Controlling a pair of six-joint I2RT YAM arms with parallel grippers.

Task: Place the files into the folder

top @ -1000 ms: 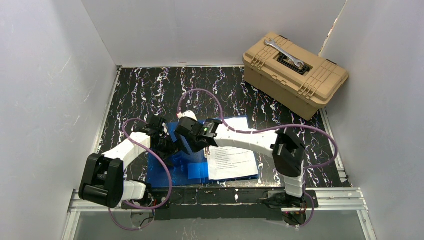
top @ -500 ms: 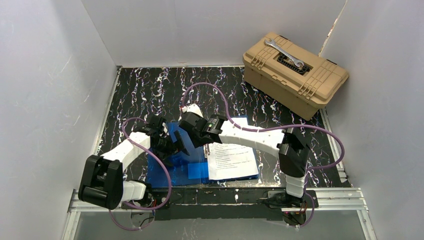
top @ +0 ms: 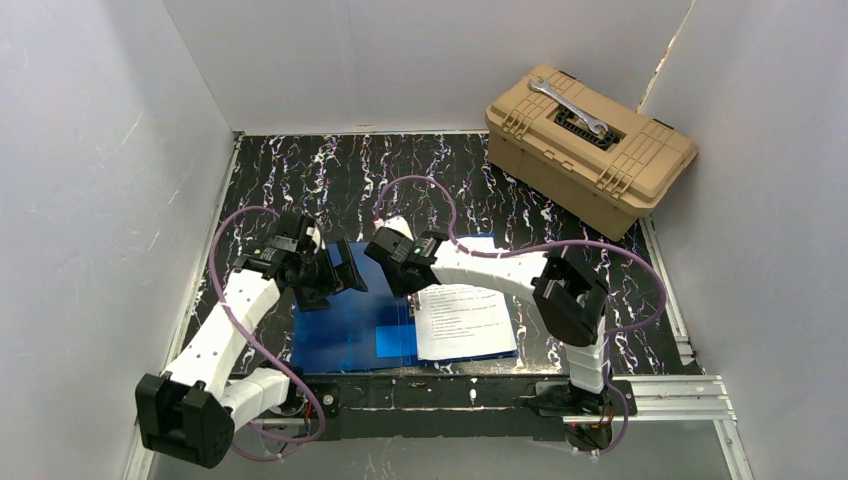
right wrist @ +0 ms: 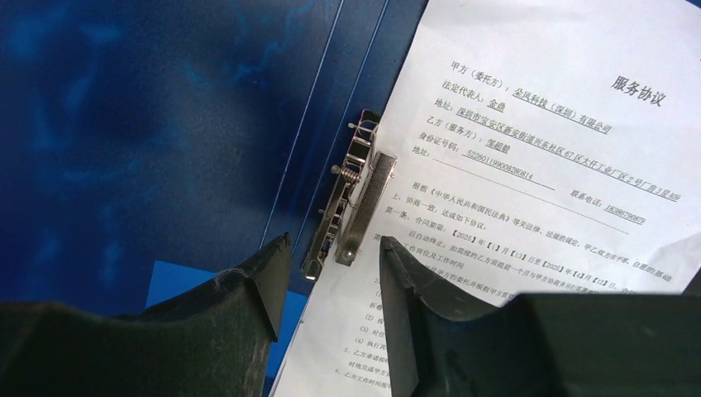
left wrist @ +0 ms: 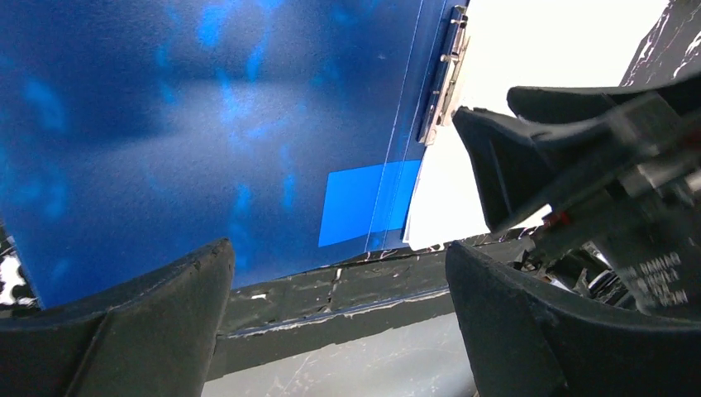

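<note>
The blue folder (top: 345, 335) lies open and flat near the table's front edge. The files (top: 465, 320), white sheets with black text, rest on its right half beside the metal spine clip (right wrist: 355, 198). My left gripper (top: 345, 278) is open and empty, raised over the folder's left cover (left wrist: 165, 124). My right gripper (top: 408, 288) is open and empty, low over the spine. In the right wrist view its fingertips (right wrist: 269, 285) straddle the clip's near end, with the files (right wrist: 537, 165) to the right. The lighter blue pocket (left wrist: 368, 203) shows at the cover's lower corner.
A tan toolbox (top: 590, 150) with a wrench (top: 570, 108) on its lid stands at the back right. White walls close in the marbled black table (top: 300, 180) on three sides. A metal rail (top: 660, 392) runs along the near edge.
The folder's left cover still lies flat. My left gripper has pulled back up. My right gripper has shifted slightly toward the spine.
</note>
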